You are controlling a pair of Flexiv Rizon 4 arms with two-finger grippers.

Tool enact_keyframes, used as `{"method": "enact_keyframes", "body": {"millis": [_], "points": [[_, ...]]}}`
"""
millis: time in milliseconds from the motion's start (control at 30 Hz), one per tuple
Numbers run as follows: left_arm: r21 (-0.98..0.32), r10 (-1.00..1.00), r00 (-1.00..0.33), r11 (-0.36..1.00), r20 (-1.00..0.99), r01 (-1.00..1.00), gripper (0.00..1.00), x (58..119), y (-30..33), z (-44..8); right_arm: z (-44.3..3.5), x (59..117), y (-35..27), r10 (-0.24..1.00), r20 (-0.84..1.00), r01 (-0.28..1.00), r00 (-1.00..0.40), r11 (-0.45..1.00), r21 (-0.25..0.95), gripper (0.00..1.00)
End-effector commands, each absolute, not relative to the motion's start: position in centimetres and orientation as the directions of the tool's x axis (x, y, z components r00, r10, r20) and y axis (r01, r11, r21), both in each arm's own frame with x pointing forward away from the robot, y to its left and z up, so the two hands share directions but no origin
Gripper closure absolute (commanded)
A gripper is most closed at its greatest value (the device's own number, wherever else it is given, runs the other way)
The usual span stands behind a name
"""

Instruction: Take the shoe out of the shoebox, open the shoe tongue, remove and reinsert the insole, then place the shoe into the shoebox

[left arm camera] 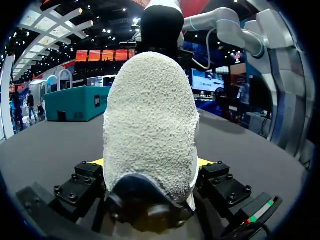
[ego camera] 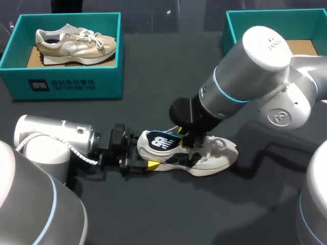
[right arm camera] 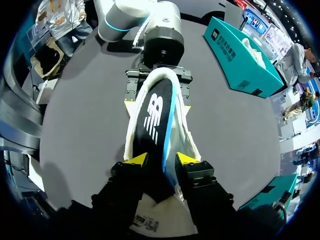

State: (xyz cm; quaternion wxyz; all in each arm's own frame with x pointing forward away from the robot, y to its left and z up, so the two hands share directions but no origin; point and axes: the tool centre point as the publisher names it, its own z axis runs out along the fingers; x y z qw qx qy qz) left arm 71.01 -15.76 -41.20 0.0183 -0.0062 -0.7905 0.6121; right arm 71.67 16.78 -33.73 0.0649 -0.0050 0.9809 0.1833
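Note:
A white and grey shoe [ego camera: 204, 155] stands upright in the middle of the dark table. Its heel [left arm camera: 150, 115] fills the gap between the fingers of my left gripper [ego camera: 148, 162], which touch it on both sides. A black insole with a blue edge [right arm camera: 152, 115] lies along the shoe's opening, its heel end raised at the shoe's heel [ego camera: 162, 141]. My right gripper [right arm camera: 161, 160] hangs over the shoe's mouth [ego camera: 191, 139], its yellow tips apart on either side of the insole's front part. The shoe's laces [ego camera: 217, 145] trail loose toward the toe.
A teal shoebox [ego camera: 66, 84] at the back left holds a beige shoe [ego camera: 74, 42]. A second teal box [ego camera: 240, 25] stands at the back right, partly behind my right arm [ego camera: 255, 76]. Bare dark table lies in front of the shoe.

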Motion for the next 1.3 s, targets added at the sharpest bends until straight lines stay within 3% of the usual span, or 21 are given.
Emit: {"method": "enact_keyframes", "body": {"millis": [33,367,467,500,567,1000,1300], "points": [[-0.968,0.033,-0.999,0.251,0.021,-0.013,1.0,71.1,-15.7,-41.3,-33.8,71.6,17.4,0.02,-0.105,-0.012,-0.994,0.956,0.293,0.64],[-0.968,0.033,-0.999,0.251,0.021,-0.013,1.0,71.1,-15.7,-41.3,-35.0,71.7,17.9,0.038,-0.02,0.032,-0.999,0.966,0.258,0.6],[-0.968,0.033,-0.999,0.251,0.021,-0.013,1.0,71.1,-15.7,-41.3,-35.5,71.7,18.0,0.036,-0.005,0.033,-0.999,0.962,0.272,0.64],[-0.968,0.033,-0.999,0.251,0.021,-0.013,1.0,71.1,-15.7,-41.3,-35.7,71.7,18.1,0.031,-0.005,0.028,-1.0,0.958,0.285,0.69],[-0.968,0.033,-0.999,0.251,0.021,-0.013,1.0,71.1,-15.7,-41.3,-35.9,71.5,18.2,0.029,-0.003,0.027,-1.0,0.957,0.288,1.0],[-0.968,0.033,-0.999,0.251,0.021,-0.013,1.0,71.1,-15.7,-41.3,-35.3,69.8,16.8,0.026,-0.062,0.0,-0.998,0.928,0.373,1.0],[-0.968,0.033,-0.999,0.251,0.021,-0.013,1.0,71.1,-15.7,-41.3,-32.8,70.5,17.3,-0.051,-0.169,-0.118,-0.984,0.902,0.415,1.0]]}}
